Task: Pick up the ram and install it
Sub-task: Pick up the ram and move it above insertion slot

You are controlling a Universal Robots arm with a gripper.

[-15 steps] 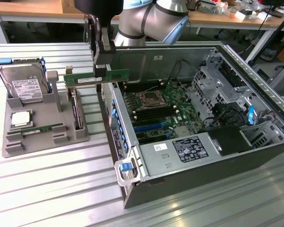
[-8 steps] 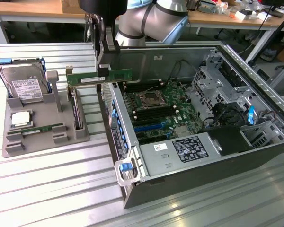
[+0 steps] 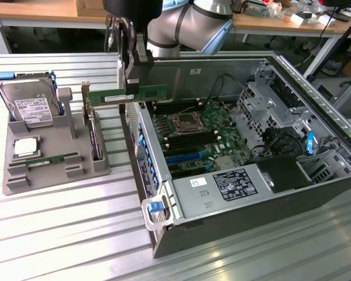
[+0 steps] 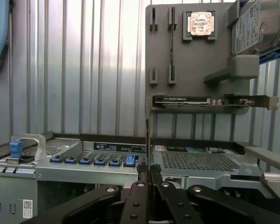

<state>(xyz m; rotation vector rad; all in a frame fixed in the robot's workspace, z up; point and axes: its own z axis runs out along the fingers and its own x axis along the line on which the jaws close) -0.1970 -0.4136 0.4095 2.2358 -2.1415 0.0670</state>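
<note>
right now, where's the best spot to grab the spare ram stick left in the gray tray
Pinch the spare ram stick across its thin faces at mid-length, coming straight down from above. It seems to stand on edge in the gray tray, top edge free, with bare space between the end slots for the fingers. The gripper holds the other ram likewise.

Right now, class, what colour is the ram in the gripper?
The ram is green with a white label; best seen in the exterior view.

No wording can be read. Printed labels sit on the hard drive (image 3: pixel 28 108), the ram (image 3: pixel 128 95) and the power supply (image 3: pixel 235 185) in the server case (image 3: pixel 222 225), their print too small to make out.
</note>
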